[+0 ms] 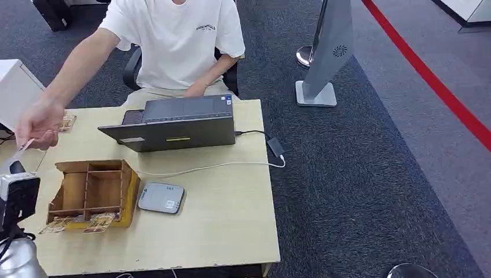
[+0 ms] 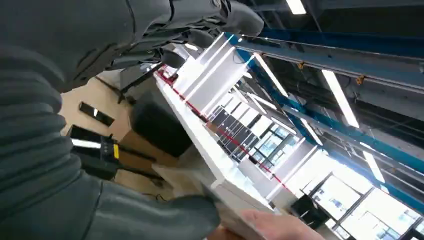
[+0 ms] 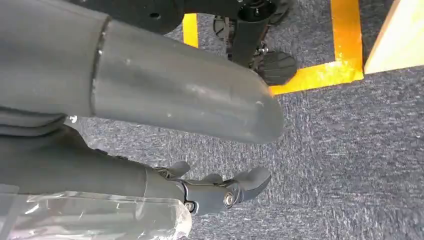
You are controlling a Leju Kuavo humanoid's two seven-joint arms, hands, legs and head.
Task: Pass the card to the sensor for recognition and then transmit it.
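**Handover under way at the worktop's edge**

Pale wood worktop (image 1: 231,214) on grey carpet, with a person seated at its far side. Taking the wooden box (image 1: 92,190) as the mark: the sensor (image 1: 161,197), a flat grey pad, lies just beside the box on the side away from the left hand; the laptop (image 1: 173,124) stands beyond the box, toward the person.

The card (image 1: 24,145) is a thin white sliver well off the sensor, up past the box's outer corner, between the person's hand (image 1: 39,123) and the robot's left hand (image 1: 17,194). By my reading the recognition step is still to come (the card is at the person's fingertips, not on the pad). Who bears its weight is not settled.

The left hand is raised at the box's outer side, thumb and fingers reaching toward the card. Whether it grips the card I cannot tell; the wrist view is too crowded. The right hand (image 3: 165,100) hangs low over the carpet, fingers loosely apart from the thumb, holding nothing.
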